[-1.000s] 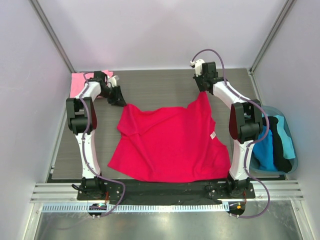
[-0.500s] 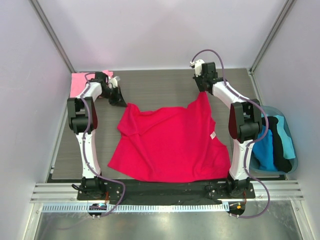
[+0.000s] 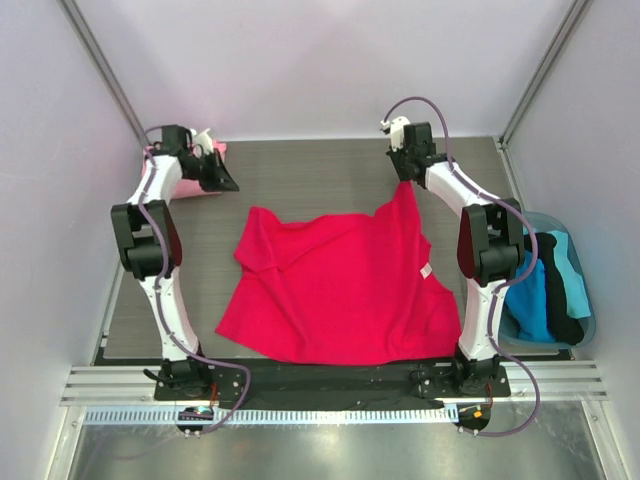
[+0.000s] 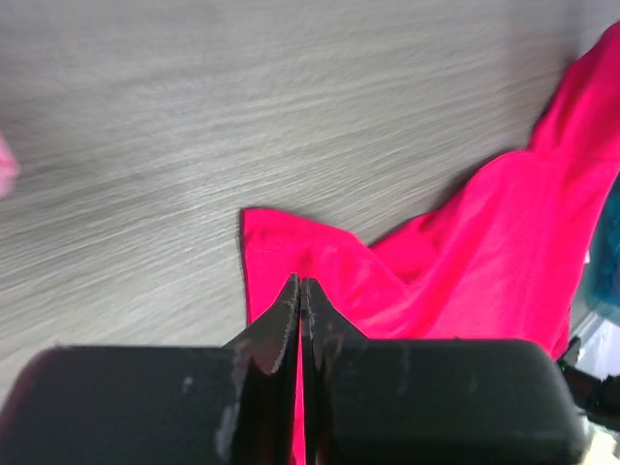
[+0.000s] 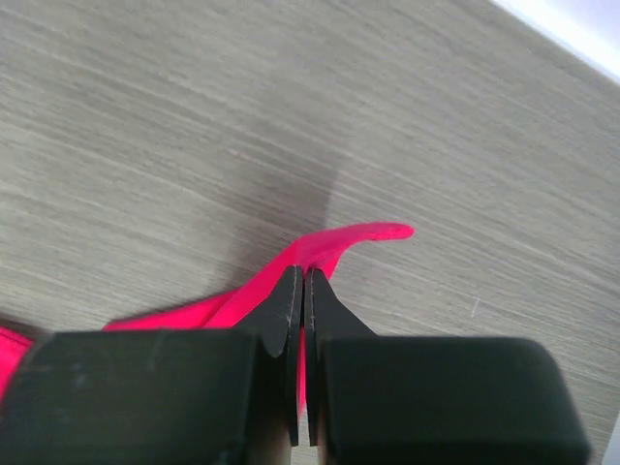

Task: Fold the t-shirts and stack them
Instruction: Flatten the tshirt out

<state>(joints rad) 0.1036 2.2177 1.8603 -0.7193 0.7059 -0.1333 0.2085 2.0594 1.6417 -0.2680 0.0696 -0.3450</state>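
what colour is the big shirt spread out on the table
Plain crimson red t-shirt, with a small white label; clearest in the top external view.

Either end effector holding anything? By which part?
Right end effector pinches the red t-shirt by its far right corner. Left end effector is shut on nothing.

Clear bin beside grey table, holds blue cloth
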